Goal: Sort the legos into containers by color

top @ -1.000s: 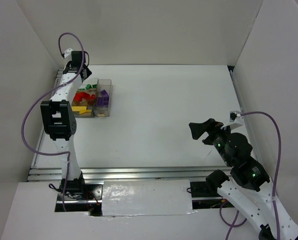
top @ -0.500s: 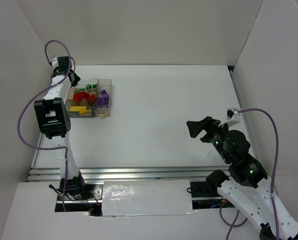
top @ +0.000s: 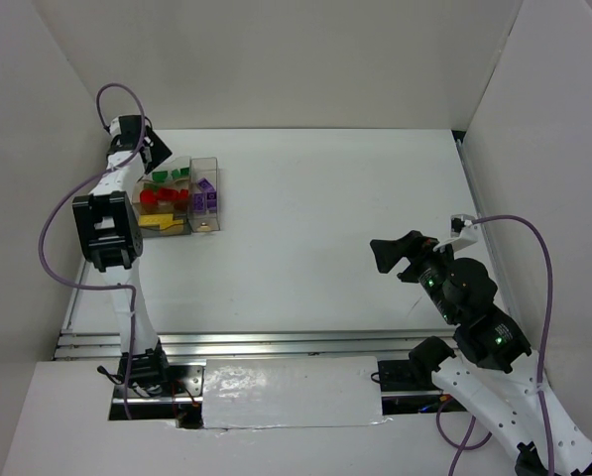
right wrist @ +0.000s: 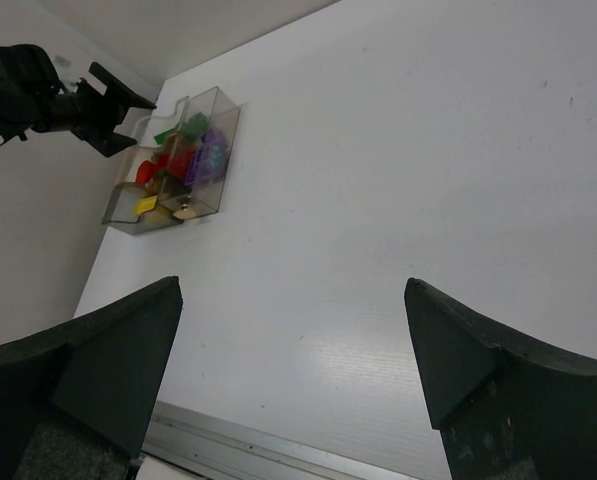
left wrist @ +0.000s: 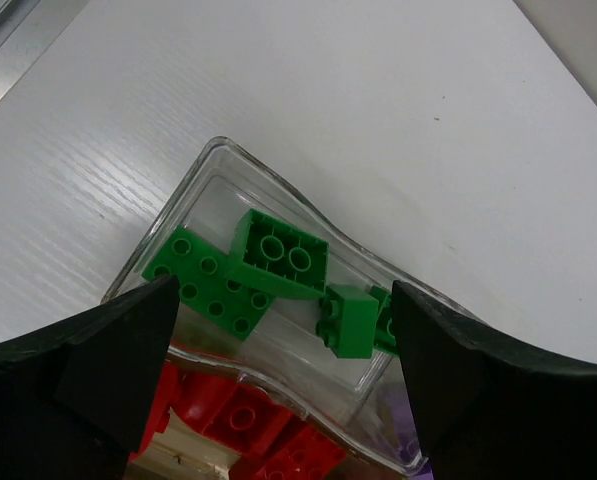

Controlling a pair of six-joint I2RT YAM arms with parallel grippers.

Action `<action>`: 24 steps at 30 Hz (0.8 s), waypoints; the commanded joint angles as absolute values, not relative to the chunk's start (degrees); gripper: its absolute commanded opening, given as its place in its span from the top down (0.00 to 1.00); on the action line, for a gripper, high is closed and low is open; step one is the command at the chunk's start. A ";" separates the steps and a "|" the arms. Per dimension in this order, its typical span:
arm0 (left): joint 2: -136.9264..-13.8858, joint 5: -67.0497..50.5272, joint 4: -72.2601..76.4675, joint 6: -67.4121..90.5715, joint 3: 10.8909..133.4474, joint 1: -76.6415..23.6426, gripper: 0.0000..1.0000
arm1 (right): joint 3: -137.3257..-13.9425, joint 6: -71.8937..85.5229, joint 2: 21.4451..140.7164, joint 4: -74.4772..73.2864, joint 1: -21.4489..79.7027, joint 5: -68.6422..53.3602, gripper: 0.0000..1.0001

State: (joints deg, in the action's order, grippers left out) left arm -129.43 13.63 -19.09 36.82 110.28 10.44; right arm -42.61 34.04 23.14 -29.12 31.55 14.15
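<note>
The clear container (top: 212, 164) stands at the table's far left. Green legos (left wrist: 276, 252) lie in its far compartment, red legos (left wrist: 240, 420) in the one beside it. From the top view, purple legos (top: 206, 195) fill the long compartment and yellow legos (top: 157, 220) the nearest one. My left gripper (left wrist: 283, 300) hangs open just above the green compartment, nothing between its fingers. My right gripper (right wrist: 293, 290) is open and empty over bare table at the near right, far from the container (right wrist: 218, 110).
White walls close in the table on the left, back and right. A metal rail (top: 276, 344) runs along the near edge, and another along the left edge beside the container. The left arm's purple cable (top: 53, 223) loops out to the left.
My left gripper has opened and shifted down and left over the container's far end. One more green lego now shows in the far compartment. The right arm has barely moved.
</note>
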 commanded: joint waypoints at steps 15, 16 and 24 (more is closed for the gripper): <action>-92.67 7.29 -37.00 31.46 116.41 0.44 0.01 | -47.45 30.85 24.60 -31.27 31.20 17.75 0.00; -88.46 8.08 -36.91 31.90 111.58 0.44 0.01 | -48.50 29.89 25.04 -32.25 31.29 18.01 0.00; -50.56 13.54 -38.49 29.45 71.38 -2.37 0.01 | -59.67 25.14 27.51 -42.70 31.46 15.56 0.00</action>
State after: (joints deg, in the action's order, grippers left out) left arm -51.42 11.94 -33.63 31.48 78.24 -2.31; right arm -56.38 28.38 27.38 -37.89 31.55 16.75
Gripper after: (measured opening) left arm 0.994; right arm 0.995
